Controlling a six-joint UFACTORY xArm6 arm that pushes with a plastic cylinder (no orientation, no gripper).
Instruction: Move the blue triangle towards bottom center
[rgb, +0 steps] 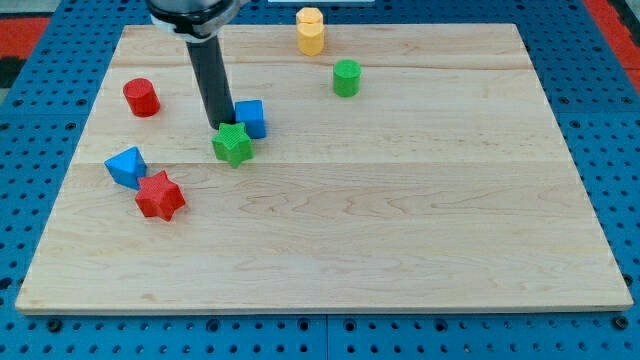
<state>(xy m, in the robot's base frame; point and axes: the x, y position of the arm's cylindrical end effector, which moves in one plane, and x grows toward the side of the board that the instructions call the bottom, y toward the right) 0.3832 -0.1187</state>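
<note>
You see my tip (221, 127) touching the green star (232, 144), just left of the blue cube (250, 118); the blue triangle (126, 166) (beside the red star (160, 195)) lies well left. No fingers here.

— Colours? Pale wooden board (400, 230) on blue pegboard (615, 120); red cylinder (141, 97), red star (160, 195).
— Rest? Blue triangle (126, 166), blue cube (250, 118), green star (232, 144), green cylinder (346, 77), yellow hexagonal block (311, 30), dark rod (210, 80).

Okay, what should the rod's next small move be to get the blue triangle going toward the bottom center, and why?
Probably swing my tip toward the view's left, to the upper-left side of the blue triangular block. My tip now sits by the green star-shaped block and the blue cube, away from the triangle. The red star-shaped block touches the triangle's lower right.
</note>
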